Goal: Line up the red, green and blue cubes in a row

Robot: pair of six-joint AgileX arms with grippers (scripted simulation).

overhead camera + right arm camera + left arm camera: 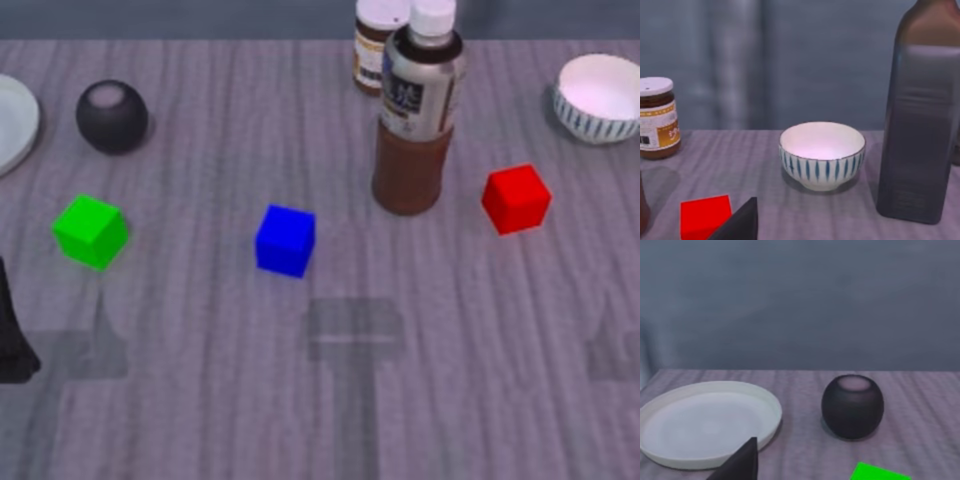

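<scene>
1. At the left edge of the table, low in the top view, a dark part of the left arm (pixel 14 335) was seen; whether the left gripper was open or closed could not be told, as only one dark fingertip (pixel 740 462) was caught in the left wrist view.
2. The green cube (pixel 90 231) was found near that arm, on the left side of the table, with nothing touching it; its top corner (pixel 880 472) was also shown in the left wrist view.
3. Beyond the green cube, a dark round pot (pixel 112 117) and a white plate (pixel 15 120) were placed side by side, apart from each other.
4. The blue cube (pixel 285 240) was set near the table's middle, well apart from the green one.
5. A brown bottle (pixel 415 120) was stood upright behind and to the right of the blue cube, with a labelled jar (pixel 378 45) just behind it.
6. The red cube (pixel 516 199) was placed right of the bottle, near it but not touching.
7. The right arm was not seen from above; a single dark fingertip (pixel 737 222) was shown in its wrist view beside the red cube (pixel 705 216), so the right gripper's state could not be told.
8. A blue-striped bowl (pixel 598 97) was set at the far right, and a tall dark bottle (pixel 922 110) was seen beside it in the right wrist view.
</scene>
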